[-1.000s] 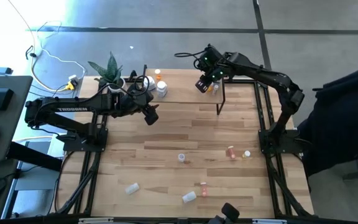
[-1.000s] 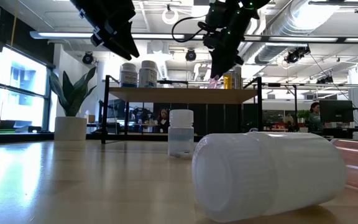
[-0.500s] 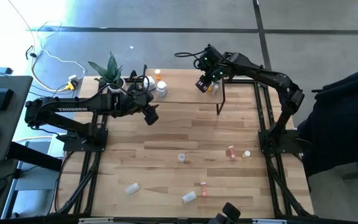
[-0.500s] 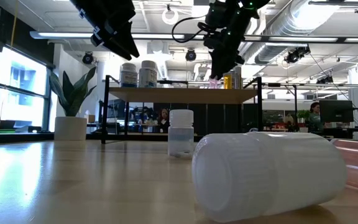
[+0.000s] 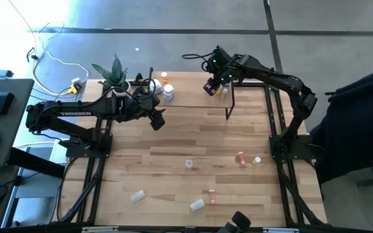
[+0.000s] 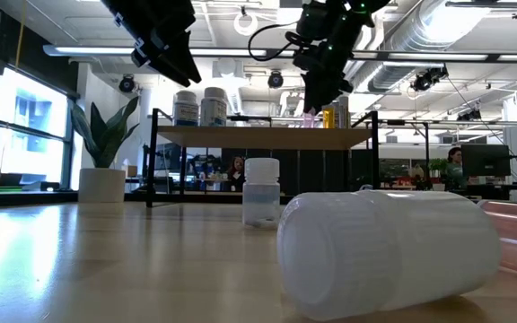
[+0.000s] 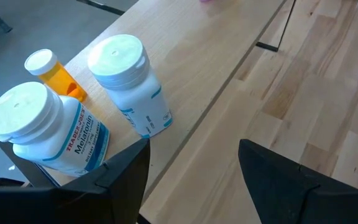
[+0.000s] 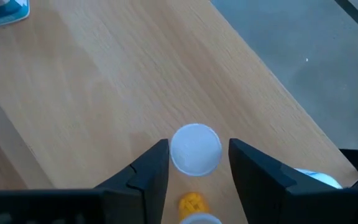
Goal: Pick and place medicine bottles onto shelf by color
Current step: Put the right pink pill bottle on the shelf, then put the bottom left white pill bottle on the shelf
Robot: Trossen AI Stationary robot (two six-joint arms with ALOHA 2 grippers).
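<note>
The shelf (image 5: 193,90) stands along the table's far edge. My right gripper (image 8: 197,149) is open above the shelf's right part. Its fingers stand on either side of the white cap (image 8: 196,148) of a pinkish medicine bottle (image 6: 310,119), which stands upright on the shelf board. An orange bottle (image 8: 193,202) stands right beside it. My left gripper (image 7: 194,149) hangs open and holds nothing, near the shelf's left end. Two white bottles (image 7: 132,81) (image 7: 42,124) and an orange one (image 7: 51,71) stand there. Several small bottles lie or stand on the near tabletop (image 5: 189,164) (image 5: 241,157) (image 5: 197,205).
A potted plant (image 5: 115,74) stands at the far left corner, beside the shelf. In the low view a white bottle (image 6: 384,251) lies on its side close to the camera and another (image 6: 261,191) stands upright behind it. The table's middle (image 5: 193,133) is bare wood.
My right gripper's fingers have drawn a little apart around the pinkish bottle, which stays upright on the shelf. Neither arm has shifted.
</note>
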